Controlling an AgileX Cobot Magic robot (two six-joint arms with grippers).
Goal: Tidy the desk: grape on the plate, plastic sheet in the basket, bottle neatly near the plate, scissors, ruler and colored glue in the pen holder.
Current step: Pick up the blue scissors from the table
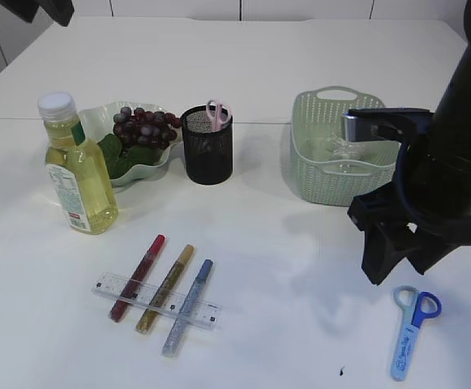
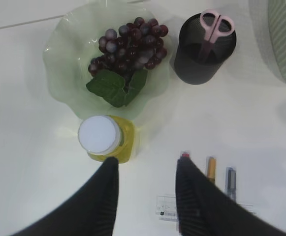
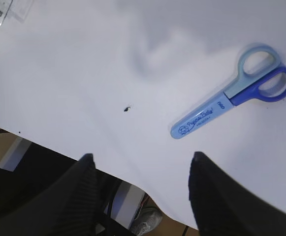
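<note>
Dark grapes [image 1: 144, 128] lie on the green plate [image 1: 156, 164], with a yellow bottle [image 1: 77, 166] upright beside it. The black pen holder [image 1: 207, 150] holds pink scissors [image 1: 217, 113]. The green basket [image 1: 316, 174] holds a clear plastic sheet [image 1: 336, 150]. Red [image 1: 138, 275], gold [image 1: 164, 288] and blue [image 1: 188, 306] glue sticks lie across a clear ruler [image 1: 154, 300]. Blue scissors [image 1: 413, 332] lie at the front right. My right gripper [image 1: 397, 259] is open and empty above the scissors [image 3: 231, 98]. My left gripper [image 2: 146, 164] is open and empty, high above the bottle [image 2: 103, 137].
The table's front edge runs under my right gripper [image 3: 142, 160], with floor and dark frame below it. Only part of the left arm [image 1: 36, 8] shows at the top left of the exterior view. A small dark speck [image 3: 127, 108] lies on the table.
</note>
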